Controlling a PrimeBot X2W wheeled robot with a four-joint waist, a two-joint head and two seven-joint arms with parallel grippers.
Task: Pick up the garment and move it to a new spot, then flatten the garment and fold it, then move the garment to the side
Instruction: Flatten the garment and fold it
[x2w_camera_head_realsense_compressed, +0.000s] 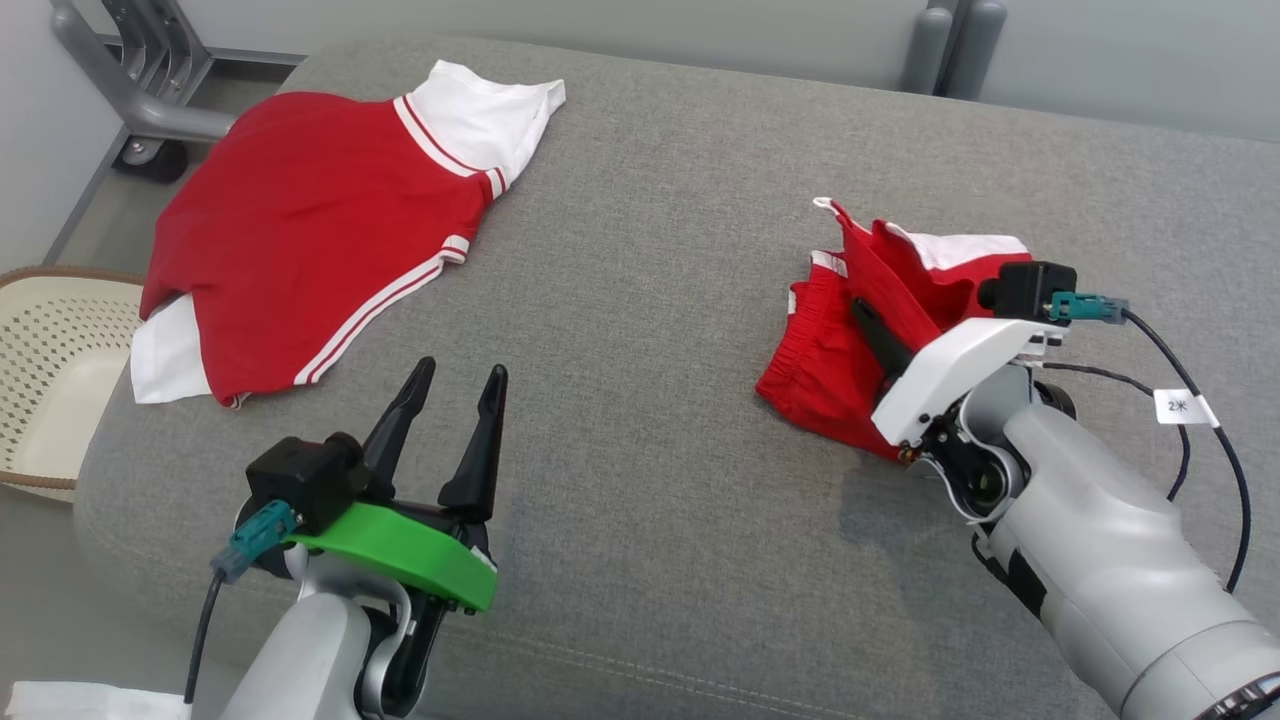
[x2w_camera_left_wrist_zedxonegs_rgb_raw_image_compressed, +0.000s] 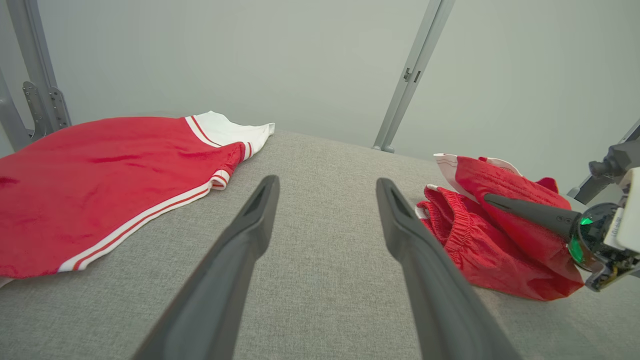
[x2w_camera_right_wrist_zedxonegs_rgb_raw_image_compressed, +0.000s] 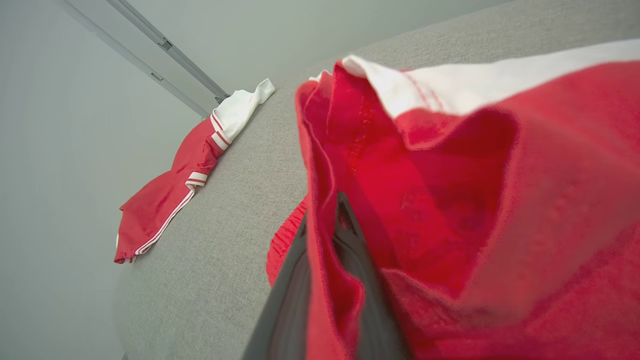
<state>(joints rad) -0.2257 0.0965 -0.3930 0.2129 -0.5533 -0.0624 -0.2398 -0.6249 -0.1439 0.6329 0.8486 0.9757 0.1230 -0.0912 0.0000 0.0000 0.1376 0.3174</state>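
Closed on a fold of cloth, the right gripper (x2w_camera_right_wrist_zedxonegs_rgb_raw_image_compressed: 322, 215) pinches the crumpled red shorts with white trim (x2w_camera_right_wrist_zedxonegs_rgb_raw_image_compressed: 475, 200) between its two dark fingers. The shorts (x2w_camera_head_realsense_compressed: 830, 360) sit bunched at the right side of the grey fabric-covered cushion (x2w_camera_head_realsense_compressed: 650, 300), with their lower edge resting on it. The left gripper (x2w_camera_head_realsense_compressed: 462, 368) hangs over the near left of the cushion, jaws spread wide and holding nothing. A flat red jersey with white sleeves and stripes (x2w_camera_head_realsense_compressed: 310, 220) lies at the far left, well apart from the shorts. A cream perforated basket (x2w_camera_head_realsense_compressed: 50, 370) stands beside the cushion's left edge.
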